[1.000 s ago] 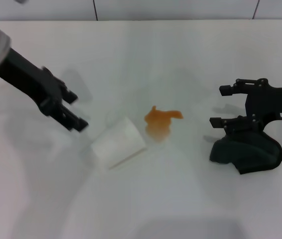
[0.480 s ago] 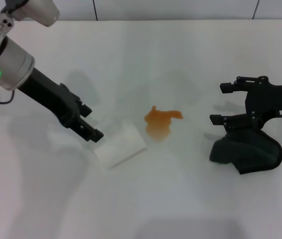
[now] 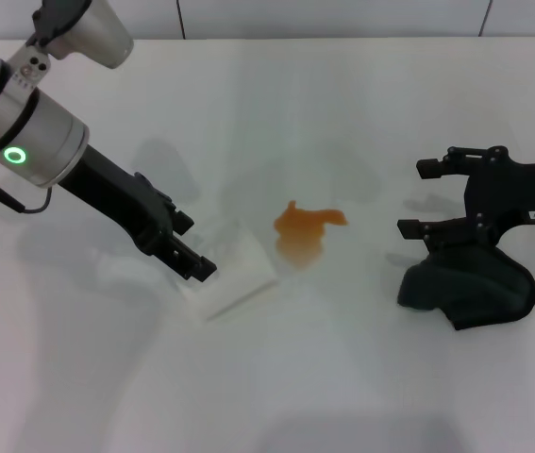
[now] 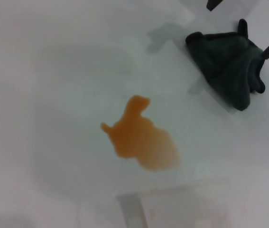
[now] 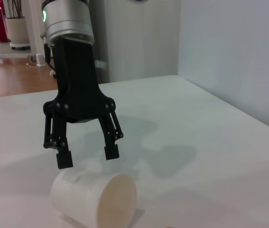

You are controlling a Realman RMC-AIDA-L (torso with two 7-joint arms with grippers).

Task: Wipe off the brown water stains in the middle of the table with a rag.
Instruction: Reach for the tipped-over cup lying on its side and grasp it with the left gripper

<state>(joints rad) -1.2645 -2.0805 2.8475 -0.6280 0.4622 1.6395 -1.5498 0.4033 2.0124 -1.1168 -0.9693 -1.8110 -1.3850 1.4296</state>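
Rag (image 3: pixel 465 288) just beneath right pincer (image 3: pixel 416 200); fingers spread.

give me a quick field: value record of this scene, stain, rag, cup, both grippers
stain: brown water stains, orange-brown blotch mid table, not wiped
rag: rag lies bunched on the robot's right, apart from the stain
cup: white paper cup on its side, just left of the stain
left gripper: left gripper open, fingers above the cup, not yet around it
right gripper: right gripper open, by the rag's far edge, not holding it
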